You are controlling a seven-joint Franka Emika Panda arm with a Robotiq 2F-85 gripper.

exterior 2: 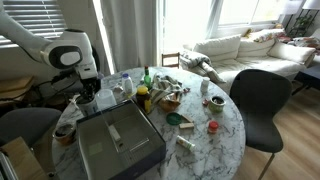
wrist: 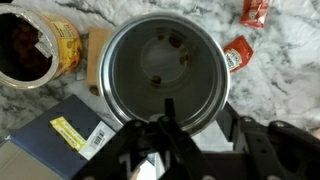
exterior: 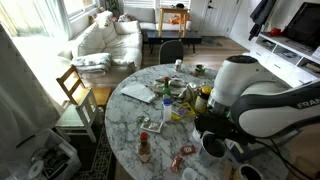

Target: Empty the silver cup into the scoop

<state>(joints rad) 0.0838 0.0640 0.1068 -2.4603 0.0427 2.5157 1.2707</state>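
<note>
In the wrist view the silver cup point(wrist: 160, 60) stands upright on the marble table point(wrist: 280, 40), seen straight from above. It has a pale shiny rim, and a few small reddish bits lie on its grey bottom. My gripper point(wrist: 198, 118) is open and straddles the cup's near rim, with one finger inside and the other outside. In both exterior views the gripper point(exterior: 213, 130) point(exterior 2: 86, 100) hangs low over the table edge and hides part of the cup. I cannot pick out a scoop for certain.
An open jar of dark red contents point(wrist: 30, 50), a dark box with a yellow label point(wrist: 60, 135) and red packets point(wrist: 238, 55) surround the cup. A translucent plastic cup stands close by. The round table point(exterior 2: 215, 145) is cluttered with bottles and jars. A black chair point(exterior 2: 258, 100) stands beside it.
</note>
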